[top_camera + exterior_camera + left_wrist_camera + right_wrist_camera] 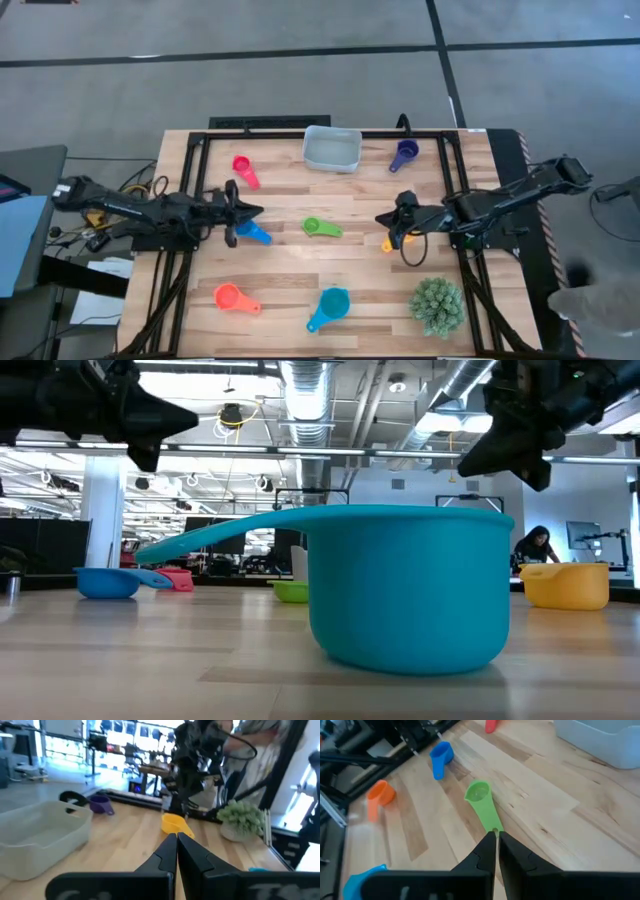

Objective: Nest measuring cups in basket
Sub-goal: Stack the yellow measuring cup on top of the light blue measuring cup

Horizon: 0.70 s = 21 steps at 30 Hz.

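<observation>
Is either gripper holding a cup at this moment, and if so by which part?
Nothing is held. The left gripper is shut and the right gripper slightly open, both empty above the table; the basket holds no cups.

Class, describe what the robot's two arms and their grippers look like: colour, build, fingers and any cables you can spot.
Both arms are black, slim and jointed, mounted at opposite table sides. The left gripper and right gripper each end in two dark, tapering fingers. A black cable loops beneath the right arm; orange and yellow wiring sits near the left arm base.

Teal cup (410, 590) smooth matt plastic; basket (332, 149) translucent plastic; table (350, 290) pale grained wood.
</observation>
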{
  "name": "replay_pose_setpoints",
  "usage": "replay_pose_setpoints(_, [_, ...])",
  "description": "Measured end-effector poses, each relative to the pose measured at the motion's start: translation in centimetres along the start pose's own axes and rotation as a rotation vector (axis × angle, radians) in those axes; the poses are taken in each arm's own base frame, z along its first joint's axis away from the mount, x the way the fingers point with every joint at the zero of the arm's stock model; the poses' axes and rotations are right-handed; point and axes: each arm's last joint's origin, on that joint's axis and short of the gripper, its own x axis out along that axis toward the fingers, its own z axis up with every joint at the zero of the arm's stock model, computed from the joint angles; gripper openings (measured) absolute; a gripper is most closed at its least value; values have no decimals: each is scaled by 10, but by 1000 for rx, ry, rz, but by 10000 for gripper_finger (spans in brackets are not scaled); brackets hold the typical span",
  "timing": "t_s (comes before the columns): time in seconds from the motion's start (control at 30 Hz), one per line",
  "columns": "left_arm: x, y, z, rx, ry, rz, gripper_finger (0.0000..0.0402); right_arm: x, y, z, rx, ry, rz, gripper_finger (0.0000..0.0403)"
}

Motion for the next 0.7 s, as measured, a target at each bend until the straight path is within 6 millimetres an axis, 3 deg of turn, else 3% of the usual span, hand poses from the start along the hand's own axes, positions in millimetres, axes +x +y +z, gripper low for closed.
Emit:
replay_pose_setpoints(0.13, [21, -14, 2, 15, 58, -24, 13, 7, 5, 0, -13, 19, -11, 63])
replay_pose_setpoints(0.33, [60, -33, -2, 4, 161, -5, 79, 10, 6, -3, 14, 70, 9, 100])
replay_pose_setpoints(0.53, [104, -53, -18, -24, 261, 1, 142, 7, 2, -8, 73, 179, 6, 155])
replay_pose_setpoints(0.7, [138, -76, -37, -20, 346, -74, 161, -3, 1, -14, 93, 297, -150, 169])
